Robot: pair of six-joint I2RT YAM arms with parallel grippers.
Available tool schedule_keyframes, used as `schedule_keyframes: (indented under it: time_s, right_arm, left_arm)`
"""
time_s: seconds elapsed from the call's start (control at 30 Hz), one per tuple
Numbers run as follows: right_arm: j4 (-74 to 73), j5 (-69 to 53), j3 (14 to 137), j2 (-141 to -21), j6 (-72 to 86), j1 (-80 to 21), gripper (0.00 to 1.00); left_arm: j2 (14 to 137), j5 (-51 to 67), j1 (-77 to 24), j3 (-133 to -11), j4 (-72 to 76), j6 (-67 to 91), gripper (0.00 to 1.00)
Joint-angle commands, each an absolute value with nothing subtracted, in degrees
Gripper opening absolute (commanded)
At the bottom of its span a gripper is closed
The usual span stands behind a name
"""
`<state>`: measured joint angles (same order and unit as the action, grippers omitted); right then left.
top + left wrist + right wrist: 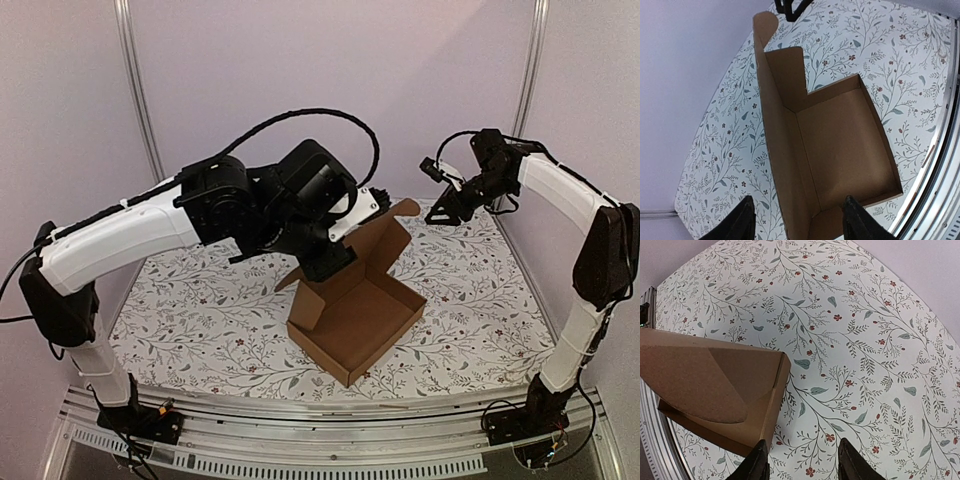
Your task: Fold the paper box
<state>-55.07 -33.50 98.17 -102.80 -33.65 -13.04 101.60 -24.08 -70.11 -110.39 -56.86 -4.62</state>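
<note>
The paper box is a brown cardboard mailer standing near the middle of the table, its tray open upward and its lid flap raised at the back. My left gripper hangs over the box's rear left corner. In the left wrist view the left gripper is open and straddles the tall side panel of the box; neither finger touches the cardboard. My right gripper is raised at the back right, away from the box. It is open over bare cloth, with the box to its left.
A floral tablecloth covers the table. A metal rail runs along the near edge by the arm bases. Vertical frame posts and lilac walls stand behind. Cloth lies open left and right of the box.
</note>
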Motion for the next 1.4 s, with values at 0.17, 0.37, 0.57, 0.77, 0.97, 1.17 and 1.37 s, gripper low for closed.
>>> schedule_keyframes:
  time_s: [0.17, 0.37, 0.57, 0.77, 0.97, 1.17, 1.37]
  right_arm:
    - [-53.00, -33.71, 96.74, -99.70, -35.72, -13.53, 0.46]
    - [-51.80, -28.91, 98.20, -100.29, -38.03, -13.51, 0.45]
    - [-51.53, -26.89, 99.17, -100.89, -39.94, -13.51, 0.45]
    - [-53.62, -26.43, 98.43, -99.69, -43.06, -13.53, 0.45]
    - [-58.41, -32.10, 94.64, -95.20, -50.90, -13.97, 0.45]
    - [-62.85, -33.14, 87.82, -88.66, -60.44, -15.39, 0.47]
    - [-64.06, -34.93, 86.89, -86.78, -62.56, -16.07, 0.48]
  left_arm:
    - [103.10, -22.04, -69.59, -109.66, -55.99, -10.36, 0.41]
    - [101.81, -20.00, -68.50, -108.59, -55.41, -12.59, 0.29]
    - [100.85, -18.07, -67.08, -107.20, -55.21, -14.74, 0.19]
    - [98.76, -14.70, -65.09, -105.93, -55.31, -17.18, 0.07]
    - [96.04, -10.16, -63.03, -103.42, -54.58, -19.04, 0.05]
    - [95.89, -9.25, -62.49, -100.69, -53.31, -20.03, 0.00]
    - [95.80, -8.18, -62.49, -99.38, -52.28, -19.96, 0.00]
